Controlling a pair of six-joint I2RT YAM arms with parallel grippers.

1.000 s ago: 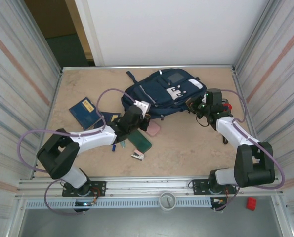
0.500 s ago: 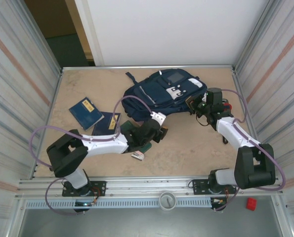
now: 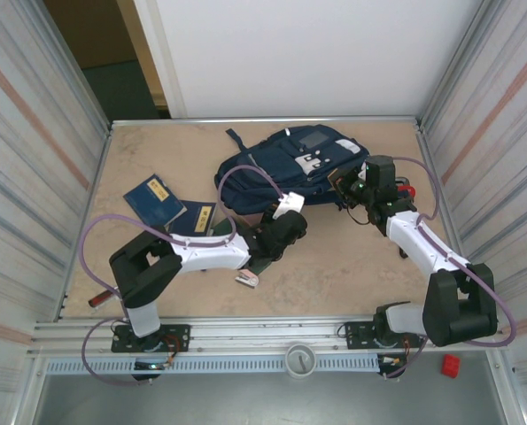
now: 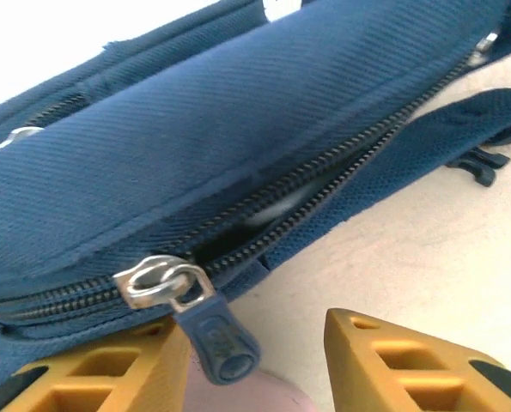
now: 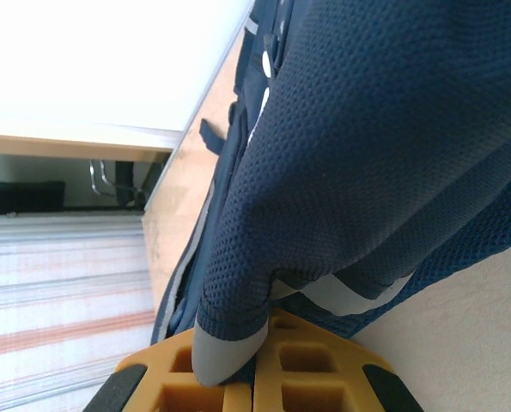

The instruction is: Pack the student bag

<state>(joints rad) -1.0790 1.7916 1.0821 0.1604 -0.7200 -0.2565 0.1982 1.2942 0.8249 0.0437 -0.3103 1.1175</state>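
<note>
Shifted over the last second: left claw (image 3: 285,223), away from the blue notebooks (image 3: 154,197) and up against the near edge of the student bag (image 3: 285,164), itself lying toward the back centre of the bench (image 3: 334,266). Stands part open, fingers (image 4: 392,369) either side of a pale pink thing (image 4: 238,399); cannot tell whether gripped or merely lying there. Faces a half-open zip, with the metal slider (image 4: 156,281) and its blue tab (image 4: 221,343) just ahead. On the bag's other side, right claw (image 5: 255,335) pinched fully closed on a fold of bag fabric, seemingly to keep the mouth up. Risks from here: snagging a finger on the tab and dragging the zip closed; pushing the soft bag away instead of entering the slit; losing the right-hand pinch, so collapsing the opening.
</note>
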